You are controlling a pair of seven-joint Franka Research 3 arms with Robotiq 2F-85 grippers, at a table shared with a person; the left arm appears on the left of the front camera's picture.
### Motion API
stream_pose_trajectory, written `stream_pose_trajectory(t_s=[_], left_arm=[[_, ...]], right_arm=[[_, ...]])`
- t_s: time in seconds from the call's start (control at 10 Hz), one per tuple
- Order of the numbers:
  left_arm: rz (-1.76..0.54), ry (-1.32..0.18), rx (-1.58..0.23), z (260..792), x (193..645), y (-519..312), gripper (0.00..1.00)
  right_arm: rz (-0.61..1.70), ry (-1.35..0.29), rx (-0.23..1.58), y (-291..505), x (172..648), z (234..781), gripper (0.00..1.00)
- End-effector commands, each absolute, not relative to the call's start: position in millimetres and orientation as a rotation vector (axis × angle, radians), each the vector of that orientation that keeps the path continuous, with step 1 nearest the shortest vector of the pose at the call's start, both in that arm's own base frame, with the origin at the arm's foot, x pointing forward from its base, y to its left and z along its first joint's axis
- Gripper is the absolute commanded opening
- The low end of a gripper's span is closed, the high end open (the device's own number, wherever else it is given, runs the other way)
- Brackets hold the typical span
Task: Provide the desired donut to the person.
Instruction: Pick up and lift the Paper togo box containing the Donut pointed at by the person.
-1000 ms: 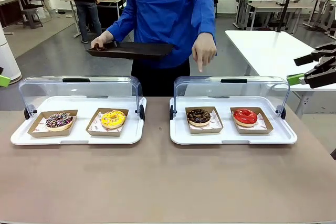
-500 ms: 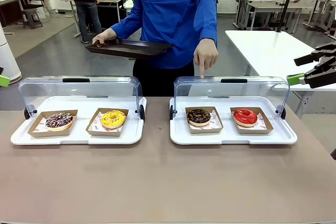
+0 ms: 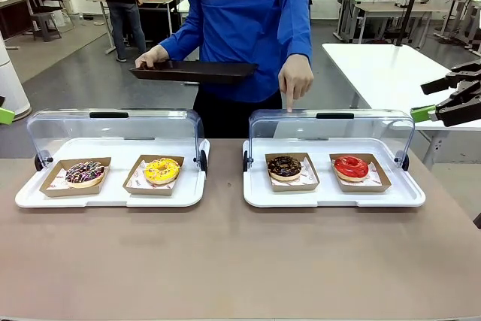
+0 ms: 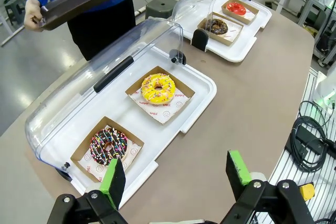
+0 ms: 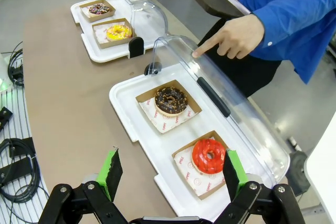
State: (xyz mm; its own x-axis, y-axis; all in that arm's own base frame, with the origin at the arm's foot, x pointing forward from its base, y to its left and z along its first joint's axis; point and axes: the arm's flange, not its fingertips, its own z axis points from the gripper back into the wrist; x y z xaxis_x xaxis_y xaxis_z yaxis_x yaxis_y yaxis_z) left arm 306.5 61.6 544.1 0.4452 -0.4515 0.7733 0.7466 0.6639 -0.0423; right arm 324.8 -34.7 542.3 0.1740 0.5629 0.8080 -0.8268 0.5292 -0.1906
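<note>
Moved since a second ago: the person's [image 3: 240, 20] pointing hand [image 3: 295, 79], lowered until its fingertip meets the top edge of the right clear cover [image 3: 331, 129]; and the dark serving tray [image 3: 195, 71], now held level in the other hand.

Your stock, near to far:

- Table [image 3: 225, 261]: bare brown top on the near side.
- Left gripper [image 4: 176, 176]: jaws spread, nothing held, hovering off the left end, beside the sprinkled donut [image 4: 108, 145].
- Right gripper [image 5: 170, 174]: jaws spread, nothing held, hovering off the right end, above the right display tray [image 3: 331, 201].
- Chocolate donut [image 3: 285, 166]: the desired one, judging by the finger directly beyond it. It sits in a cardboard holder in the left slot of the right display tray.
- Red donut [image 3: 351, 166]: right slot, between the chocolate donut and your right gripper.
- Cover: rolled back to the far side, leaving the near side and top open.

Relation to weigh: the chocolate donut lies left of and below your right gripper, past the red one. Your right arm is clearly the nearer. A round donut gives no long axis to align with.
</note>
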Motion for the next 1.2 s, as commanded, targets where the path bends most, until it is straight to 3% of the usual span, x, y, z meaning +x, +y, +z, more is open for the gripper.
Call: stream_pose_trajectory(t_s=[0.0, 0.6, 0.7, 1.1], left_arm=[[-0.764, -0.813, -0.415, 544.1, 306.6, 61.5, 1.0], [-0.764, -0.813, -0.415, 544.1, 306.6, 61.5, 1.0], [-0.764, -0.813, -0.415, 544.1, 306.6, 61.5, 1.0], [-0.764, -0.813, -0.415, 544.1, 306.6, 61.5, 1.0]], right_arm=[[1.012, -0.973, 0.333, -35.1, 323.6, 542.3, 1.0], [1.009, -0.975, 0.323, -34.7, 324.8, 542.3, 1.0], [1.046, -0.972, 0.281, -5.1, 328.2, 551.7, 1.0], [1.233, -0.706, 0.094, 108.9, 373.2, 540.6, 1.0]])
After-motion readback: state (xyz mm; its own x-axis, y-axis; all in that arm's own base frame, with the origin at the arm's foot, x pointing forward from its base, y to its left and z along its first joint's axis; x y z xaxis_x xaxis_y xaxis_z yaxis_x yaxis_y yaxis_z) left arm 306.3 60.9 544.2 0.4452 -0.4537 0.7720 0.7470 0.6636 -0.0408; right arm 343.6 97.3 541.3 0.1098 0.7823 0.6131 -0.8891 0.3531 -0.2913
